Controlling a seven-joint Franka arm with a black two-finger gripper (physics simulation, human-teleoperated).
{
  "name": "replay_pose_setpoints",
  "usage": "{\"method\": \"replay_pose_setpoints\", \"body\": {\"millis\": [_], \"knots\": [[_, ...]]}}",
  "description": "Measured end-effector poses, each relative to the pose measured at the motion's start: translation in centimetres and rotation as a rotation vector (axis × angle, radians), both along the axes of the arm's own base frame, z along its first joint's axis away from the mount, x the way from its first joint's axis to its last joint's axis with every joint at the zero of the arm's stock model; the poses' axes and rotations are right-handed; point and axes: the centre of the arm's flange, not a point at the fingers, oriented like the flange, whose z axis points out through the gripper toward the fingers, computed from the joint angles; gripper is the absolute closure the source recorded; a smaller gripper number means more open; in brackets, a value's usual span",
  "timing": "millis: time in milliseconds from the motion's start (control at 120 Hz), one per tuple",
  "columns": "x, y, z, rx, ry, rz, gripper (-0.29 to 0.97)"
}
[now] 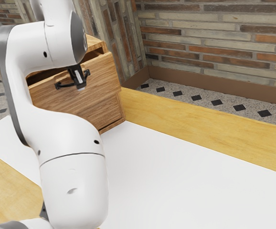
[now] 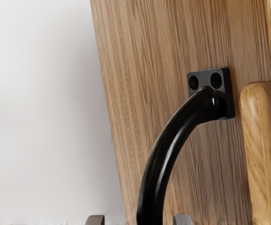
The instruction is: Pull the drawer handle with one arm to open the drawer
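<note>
**Handle straddled; pull to be made**

The black two-finger gripper point(image 1: 79, 82) is shown at the curved black metal handle point(image 1: 61, 86) of the brown wooden drawer point(image 1: 92, 69). The drawer sits in the upper part of a small wooden cabinet point(image 1: 102, 107) at the far corner of the white table top point(image 1: 185, 181), toward the exterior view's left. In the wrist view the handle is seen rising to its square black mounting plate point(image 2: 210, 91), and two grey fingertips point(image 2: 94, 219) are seen, one on each side of the bar. A strip of wood is visible between one fingertip and the bar, so the hand is judged to be spread and to straddle the handle rather than clamp it.

The step in hand is judged to be the engagement of the handle. The drawer appears to stand somewhat forward of the cabinet face below it, but how far it is drawn out cannot be settled. The next move calls for the fingers to be closed on the bar, or hooked behind it. A straight pull away from the cabinet, along the drawer's run, is then required.

Much of the cabinet is covered by the white robot arm point(image 1: 57, 143). The handle's second mounting is cut off in the wrist view. A rounded pale wooden piece point(image 2: 262, 150) beside the plate cannot be identified.
</note>
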Motion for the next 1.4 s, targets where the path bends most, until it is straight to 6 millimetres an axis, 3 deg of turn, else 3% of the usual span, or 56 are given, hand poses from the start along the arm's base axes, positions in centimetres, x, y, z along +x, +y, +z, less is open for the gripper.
{"method": "replay_pose_setpoints", "body": {"millis": [442,908,1400], "knots": [[-1.1,-2.7,0.3,0.007,-0.003,-0.007,0.59],[-1.3,-3.8,-0.4,0.012,0.005,0.001,0.59],[-2.6,-7.1,-0.8,0.012,-0.002,-0.008,0.59]]}}
